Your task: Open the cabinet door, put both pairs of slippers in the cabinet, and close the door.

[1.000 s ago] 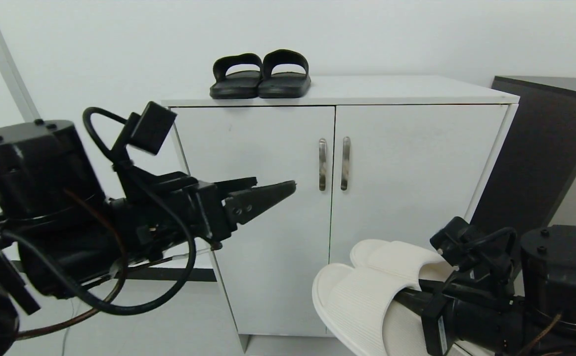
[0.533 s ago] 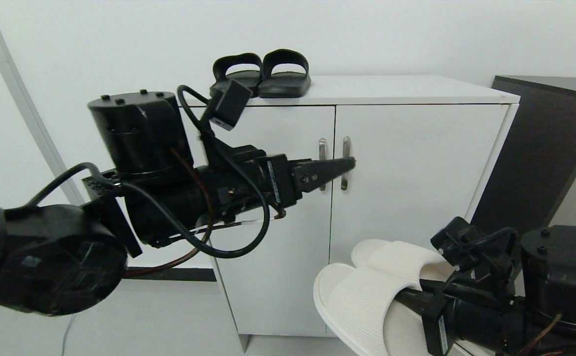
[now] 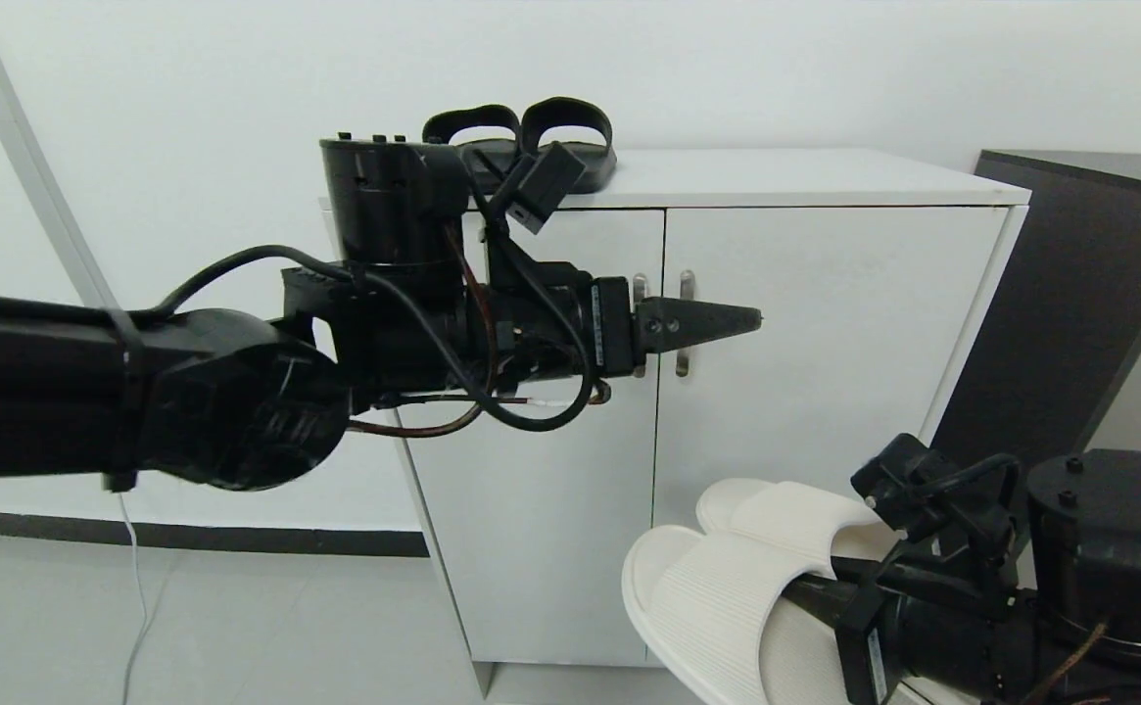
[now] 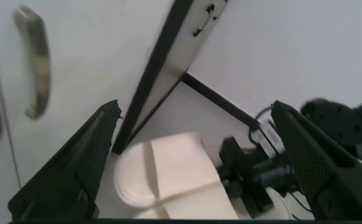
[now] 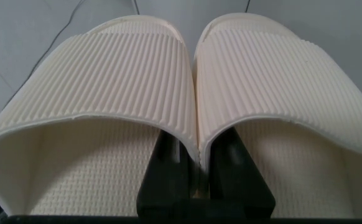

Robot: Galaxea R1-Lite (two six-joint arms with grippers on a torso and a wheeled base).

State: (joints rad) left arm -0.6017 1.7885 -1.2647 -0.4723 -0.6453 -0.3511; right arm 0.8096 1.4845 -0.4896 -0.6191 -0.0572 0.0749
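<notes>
Step in hand, by the look of it: opening the door. Hovering level before the shut cabinet (image 3: pixel 805 411) with the left gripper (image 3: pixel 738 320), jaws spread wide, gripping nothing. Up and behind its wrist, on the cabinet top: black slippers (image 3: pixel 570 119). Off to one side of the open fingers (image 4: pixel 75 168), not between them: door handles (image 4: pixel 35 62). Shift sideways until straddling one handle bar, push in to get the pads behind it, then close firm. Pull out along the hinge arc, not straight back, to avoid slipping off smooth metal. Low and right of that gripper: right gripper (image 3: pixel 815 590), clamped on the inner walls of both white slippers (image 3: pixel 707 597). Keep that pair out of the door's swing while pulling.
</notes>
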